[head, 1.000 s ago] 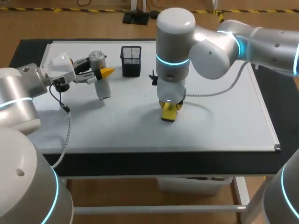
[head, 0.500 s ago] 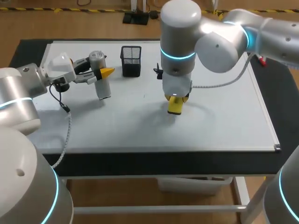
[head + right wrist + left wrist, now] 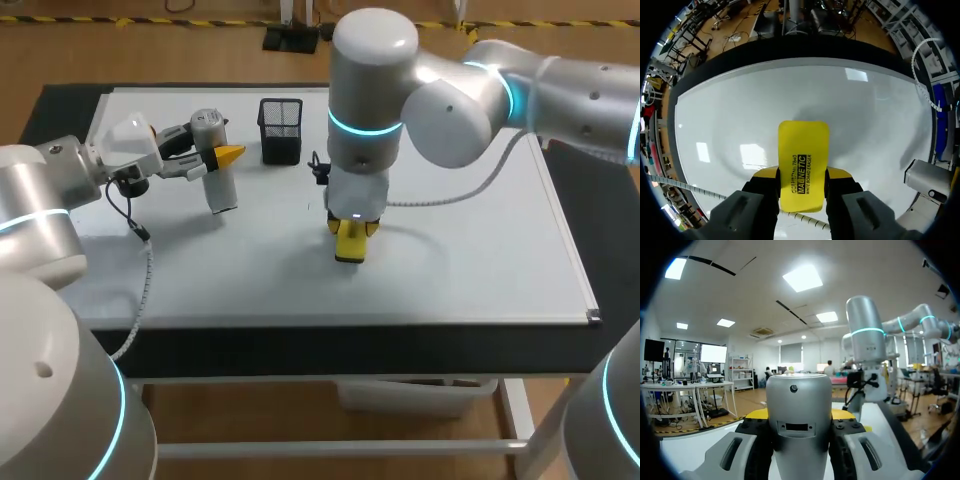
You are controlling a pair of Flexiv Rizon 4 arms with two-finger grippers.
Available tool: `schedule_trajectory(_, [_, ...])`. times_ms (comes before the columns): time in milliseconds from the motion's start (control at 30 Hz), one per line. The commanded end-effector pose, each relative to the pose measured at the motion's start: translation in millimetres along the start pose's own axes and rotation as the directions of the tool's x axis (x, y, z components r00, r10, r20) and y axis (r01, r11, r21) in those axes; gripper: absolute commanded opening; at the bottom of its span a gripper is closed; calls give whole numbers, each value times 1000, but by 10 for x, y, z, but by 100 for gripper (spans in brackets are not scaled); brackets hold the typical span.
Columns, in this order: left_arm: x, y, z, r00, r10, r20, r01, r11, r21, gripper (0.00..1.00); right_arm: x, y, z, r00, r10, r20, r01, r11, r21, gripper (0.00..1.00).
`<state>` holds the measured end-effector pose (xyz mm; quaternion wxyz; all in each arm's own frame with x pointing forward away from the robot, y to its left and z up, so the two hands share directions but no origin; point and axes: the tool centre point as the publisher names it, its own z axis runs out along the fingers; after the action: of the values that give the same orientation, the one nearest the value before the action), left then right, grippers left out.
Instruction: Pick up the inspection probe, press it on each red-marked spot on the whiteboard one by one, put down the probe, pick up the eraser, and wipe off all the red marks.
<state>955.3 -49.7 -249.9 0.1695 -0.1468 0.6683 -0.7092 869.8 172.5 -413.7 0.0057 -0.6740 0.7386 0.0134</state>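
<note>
We have the right tool (image 3: 349,238) clamped on the yellow eraser (image 3: 348,246), one finger on each long side. The eraser sticks out ahead of the fingertips and looks pressed flat on the whiteboard (image 3: 470,260), centre of frame. Our left tool (image 3: 218,158) is closed on the silver probe (image 3: 220,185) at upper left. The probe is upright, lower end clear of the board, just left of the black mesh cup (image 3: 281,130). Eraser and probe are well apart.

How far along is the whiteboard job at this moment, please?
No red marks show on the whiteboard, so wiping looks nearly done. The right gripper is shut on the eraser, down on the board. The left gripper holds the inspection probe, not yet released.
</note>
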Motion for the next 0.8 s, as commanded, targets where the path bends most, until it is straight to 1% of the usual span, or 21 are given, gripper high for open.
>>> schedule_trajectory(33, [0,-2,-5,1000,1,-1,-1,1000,3,0,-79,-17,68,1000,-7,-13,7,1000,-6,0])
schedule_trajectory(333, [0,-2,-5,1000,1,-1,-1,1000,3,0,-43,0,148,1000,-12,-22,12,1000,-18,0])
schedule_trajectory(800, [0,-2,-5,1000,1,-1,-1,1000,3,0,147,-5,214,999,28,-34,-29,999,-35,0])
